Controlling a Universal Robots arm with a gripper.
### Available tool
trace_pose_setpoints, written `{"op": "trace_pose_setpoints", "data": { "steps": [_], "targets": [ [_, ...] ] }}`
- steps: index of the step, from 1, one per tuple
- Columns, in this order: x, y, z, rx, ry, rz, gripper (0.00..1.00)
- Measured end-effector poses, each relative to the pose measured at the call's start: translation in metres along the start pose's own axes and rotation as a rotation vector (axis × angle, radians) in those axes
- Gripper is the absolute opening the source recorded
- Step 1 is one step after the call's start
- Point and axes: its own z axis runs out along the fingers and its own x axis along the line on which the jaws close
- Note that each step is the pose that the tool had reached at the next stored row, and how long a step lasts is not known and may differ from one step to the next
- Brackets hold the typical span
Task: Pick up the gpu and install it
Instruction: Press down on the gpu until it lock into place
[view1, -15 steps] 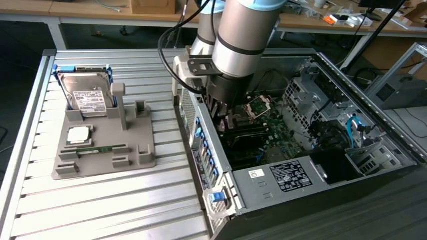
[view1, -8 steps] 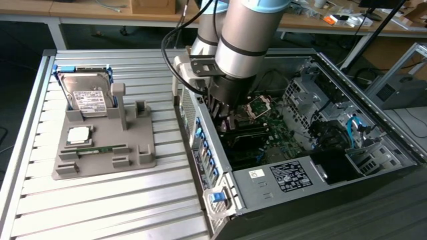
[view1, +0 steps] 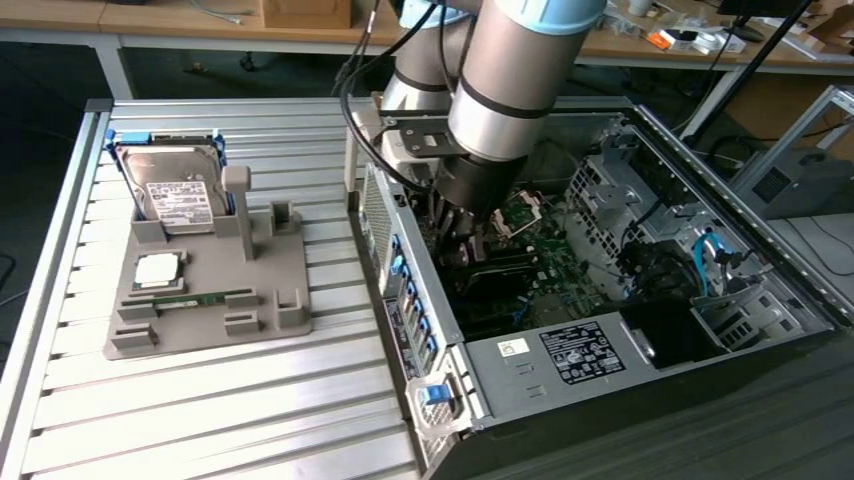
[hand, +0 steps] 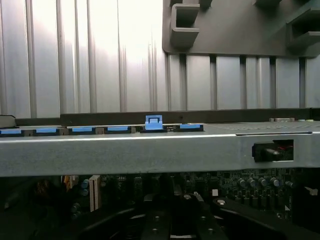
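At the lower centre of the wrist view, the gripper (hand: 172, 220) is seen as dark fingers drawn close together. What lies between them is lost in shadow, but the gripper is shut and nothing is held. Behind them a dim green motherboard (hand: 240, 187) with small capacitors is made out, its details hard to read. Across the middle of that frame the grey metal edge of the computer case (hand: 150, 152) is laid, topped by a row of blue clips (hand: 153, 123). Beyond it, the ribbed worktop (hand: 75, 55) and part of the grey fixture tray (hand: 235, 25), cut off at the upper right, are seen.

In the exterior view, the gripper (view1: 467, 235) is lowered into the open case (view1: 561, 350) at frame centre, with the arm (view1: 514, 70) blocking much of the interior. A dark flat card, taken to be the gpu (view1: 501, 275), is partly visible just below the gripper, against the motherboard; its fan face cannot be distinguished. At the left of the frame, the tray (view1: 207, 330) is seen carrying a hard drive (view1: 180, 195) stood upright, a processor (view1: 156, 270) and a memory stick (view1: 194, 298). Cluttered desks are cut off along the top edge.
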Motion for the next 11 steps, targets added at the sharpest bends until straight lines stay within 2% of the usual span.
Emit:
{"op": "trace_pose_setpoints", "data": {
  "steps": [3,7,11],
  "targets": [
    [0.001,-0.0031,0.0008,-0.0015,-0.0002,0.000,0.11],
    [0.001,-0.0180,0.0024,-0.0083,0.0000,-0.001,0.11],
    [0.001,-0.0206,0.0041,-0.0101,0.0002,-0.001,0.11]
  ]
}}
